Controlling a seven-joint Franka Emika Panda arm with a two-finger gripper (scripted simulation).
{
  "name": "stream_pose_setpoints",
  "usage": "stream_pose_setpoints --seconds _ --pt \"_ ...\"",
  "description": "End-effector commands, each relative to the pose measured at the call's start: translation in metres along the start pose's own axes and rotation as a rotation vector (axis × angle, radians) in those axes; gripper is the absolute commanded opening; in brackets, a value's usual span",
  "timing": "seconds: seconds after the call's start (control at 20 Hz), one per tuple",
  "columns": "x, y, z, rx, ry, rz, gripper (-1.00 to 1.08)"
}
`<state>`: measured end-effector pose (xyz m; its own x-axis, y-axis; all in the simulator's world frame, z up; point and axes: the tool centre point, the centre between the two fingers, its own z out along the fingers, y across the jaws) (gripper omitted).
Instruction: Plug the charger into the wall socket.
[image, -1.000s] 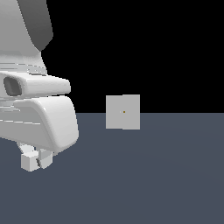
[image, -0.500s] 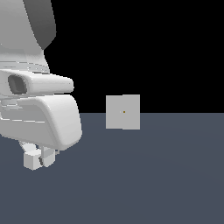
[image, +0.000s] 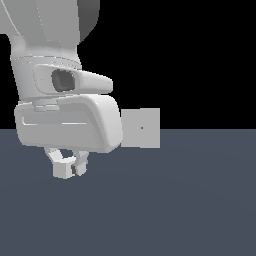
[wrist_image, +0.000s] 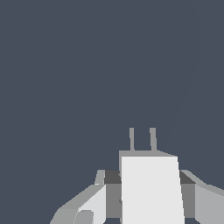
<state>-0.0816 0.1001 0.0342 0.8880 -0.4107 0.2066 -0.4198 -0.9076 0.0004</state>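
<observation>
Pinching the charger (wrist_image: 151, 188) between its jaws, the gripper (image: 70, 167) hangs just above the counter (image: 190, 210), prongs pointing out ahead in the wrist view. The wall socket (image: 141, 128) stands upright well apart, toward the exterior view's right. The grasp looks done; carrying, aligning and inserting remain.

A flat dark slate-blue floor (image: 190, 210) carries the upright light-grey wall socket (image: 141, 128).
</observation>
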Motion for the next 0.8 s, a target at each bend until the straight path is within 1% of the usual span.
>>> stream_pose_setpoints --seconds 0.0,0.45,0.75 --pt "0.010 0.011 -0.006 0.004 0.001 -0.021 -1.00" --pt "0.053 0.053 -0.028 0.022 0.002 -0.108 -1.00" --pt "0.076 0.071 -0.038 0.032 0.001 -0.151 -1.00"
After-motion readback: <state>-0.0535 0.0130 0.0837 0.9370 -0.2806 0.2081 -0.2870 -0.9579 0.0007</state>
